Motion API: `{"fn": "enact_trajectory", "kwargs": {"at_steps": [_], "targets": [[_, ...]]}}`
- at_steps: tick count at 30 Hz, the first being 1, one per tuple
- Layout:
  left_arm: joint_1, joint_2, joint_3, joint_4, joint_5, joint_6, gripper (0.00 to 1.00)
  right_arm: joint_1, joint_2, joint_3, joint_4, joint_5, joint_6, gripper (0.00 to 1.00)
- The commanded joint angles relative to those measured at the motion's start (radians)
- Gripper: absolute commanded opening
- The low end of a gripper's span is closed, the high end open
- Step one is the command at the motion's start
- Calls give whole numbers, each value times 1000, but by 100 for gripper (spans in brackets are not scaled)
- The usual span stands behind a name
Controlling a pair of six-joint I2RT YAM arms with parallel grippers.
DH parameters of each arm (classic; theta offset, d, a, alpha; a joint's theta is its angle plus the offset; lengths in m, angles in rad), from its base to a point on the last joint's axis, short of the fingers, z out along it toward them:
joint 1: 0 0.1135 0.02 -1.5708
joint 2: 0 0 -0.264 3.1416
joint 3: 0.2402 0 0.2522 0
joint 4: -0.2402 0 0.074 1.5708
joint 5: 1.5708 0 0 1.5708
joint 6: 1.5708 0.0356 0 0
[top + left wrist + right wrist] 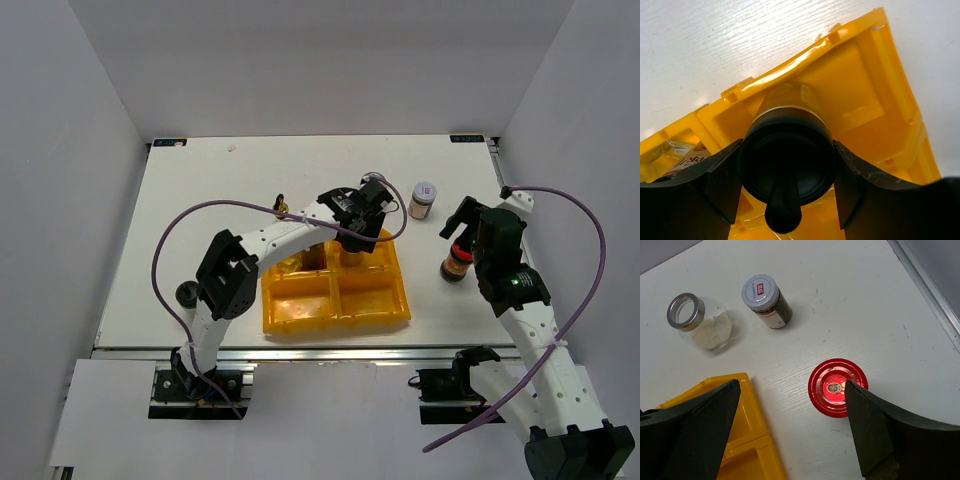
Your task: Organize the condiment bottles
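Observation:
My left gripper (366,222) reaches over the yellow tray (336,322). In the left wrist view it (785,149) is shut on the black cap of a bottle (786,165), which stands in a far compartment of the tray (865,90). A labelled jar (690,157) sits in the neighbouring compartment. My right gripper (792,387) is open above the table. The red-lidded jar (837,387) stands just inside its right finger and also shows in the top view (457,264). The silver-lidded jar (765,295) and the wide clear jar (697,322) stand beyond it.
A small black-topped bottle (281,207) stands left of the left arm. A black-lidded shaker (187,293) stands at the table's near left. The silver-lidded jar (423,198) stands right of the tray's far corner. The tray's two near compartments hold nothing.

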Motion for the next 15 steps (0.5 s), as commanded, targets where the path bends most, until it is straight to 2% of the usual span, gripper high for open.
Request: {"fn": "enact_trajectory", "kwargs": {"at_steps": [1, 9, 13, 15], "targets": [[10, 0, 36, -20, -38, -25, 66, -7, -12, -5, 36, -8, -11, 89], [11, 18, 61, -33, -48, -29, 78, -10, -20, -7, 35, -11, -12, 89], [11, 15, 84, -36, -43, -17, 81, -13, -23, -5, 33, -13, -12, 89], [11, 15, 102, -42, -43, -14, 90, -13, -24, -4, 31, -14, -12, 89]]}}
